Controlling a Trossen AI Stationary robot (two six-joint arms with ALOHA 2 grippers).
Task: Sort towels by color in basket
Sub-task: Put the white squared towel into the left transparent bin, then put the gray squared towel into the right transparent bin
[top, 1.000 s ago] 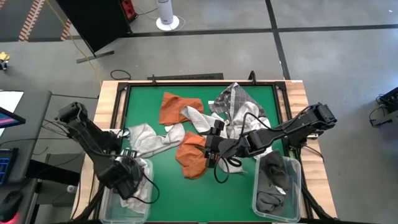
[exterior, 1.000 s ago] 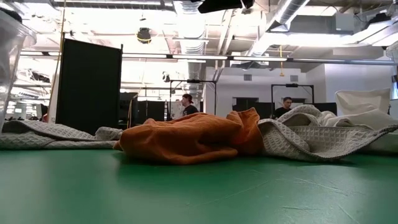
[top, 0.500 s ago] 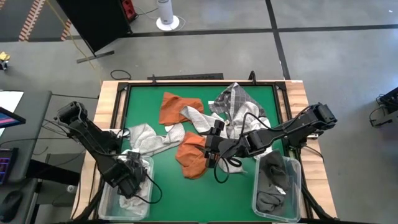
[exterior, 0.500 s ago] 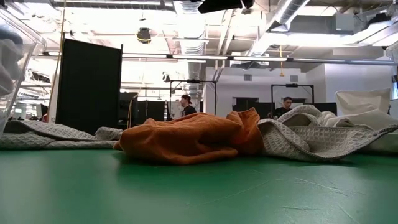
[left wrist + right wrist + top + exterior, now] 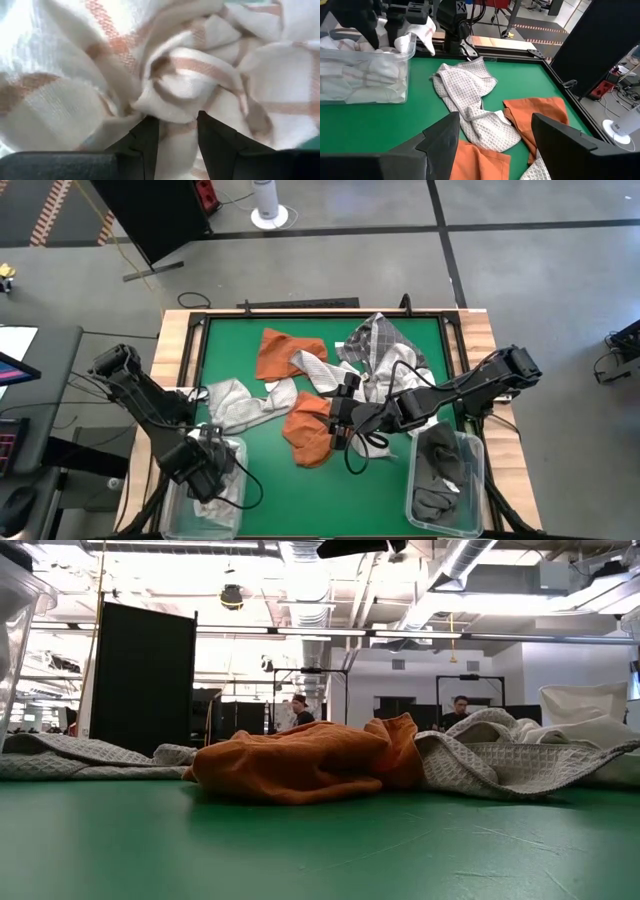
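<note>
- Currently, the left gripper (image 5: 207, 465) sits down inside the left bin (image 5: 228, 442) at the table's near-left corner. Fingers are partly closed, tips pressed into a white towel w/ pale orange stripes (image 5: 170, 75). A fold bulges just ahead of the tips; can't confirm a real pinch.
- Judgement: placement fits a drop-off or tamp-down of light cloth into the light-colour bin.
- The right gripper (image 5: 341, 420) hovers well above the table's middle, jaws part open, nothing between them. It points toward the left edge, over the near rust towel (image 5: 308, 428).
- Judgement: part-open jaws above the rust heap look like set-up for the next pick.
- The right bin (image 5: 478, 455) at the near-right corner holds a dark grey towel (image 5: 438, 465), so the darks appear to go there.
- Towels left on the green mat (image 5: 380, 490):
- far rust towel (image 5: 278, 352), crumpled, long axis roughly parallel to the far edge;
- light grey waffle towel (image 5: 240, 402), strung out, long axis running from near the left bin toward the middle, one end clear of the bin rim;
- checked towel (image 5: 378, 345) near the far-right corner, bunched, no clear axis;
- near rust towel, heaped; long axis near-to-far.
- Striped towel in the left bin is wadded, no readable axis.
</note>
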